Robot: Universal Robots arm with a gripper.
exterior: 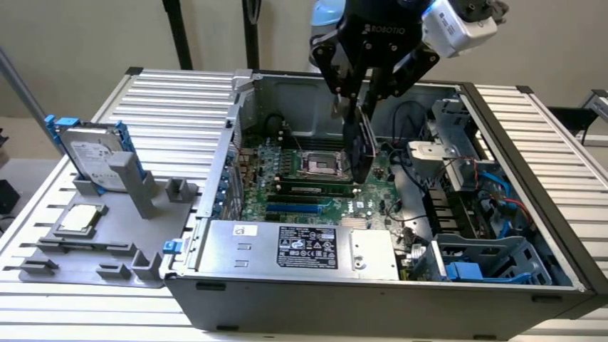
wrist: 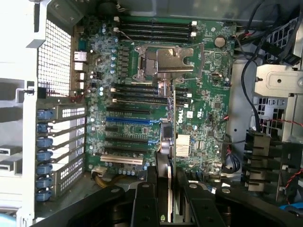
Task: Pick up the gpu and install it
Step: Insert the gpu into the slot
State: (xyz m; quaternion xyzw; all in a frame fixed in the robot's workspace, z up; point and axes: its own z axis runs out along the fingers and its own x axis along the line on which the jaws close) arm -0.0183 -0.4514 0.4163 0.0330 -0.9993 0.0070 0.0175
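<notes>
GPU (exterior: 359,149) clamped edge-down in end effector (exterior: 366,96) — over mobo (exterior: 385,189), open case (exterior: 314,299) on slatted metal table (exterior: 181,107) — beige wall (exterior: 76,35) behind.

The top edge of the exterior view cut off the robot arm (exterior: 380,11) just above the black gripper (exterior: 361,96). At upper middle, the thin flat dark gpu (exterior: 359,146) hung at a slant to you, so you could make out one face. It hid a strip of the green motherboard (exterior: 285,160) behind it. At lower middle, the print on the black label (exterior: 306,249) of the silver power supply (exterior: 371,253) was too small to read.
</notes>
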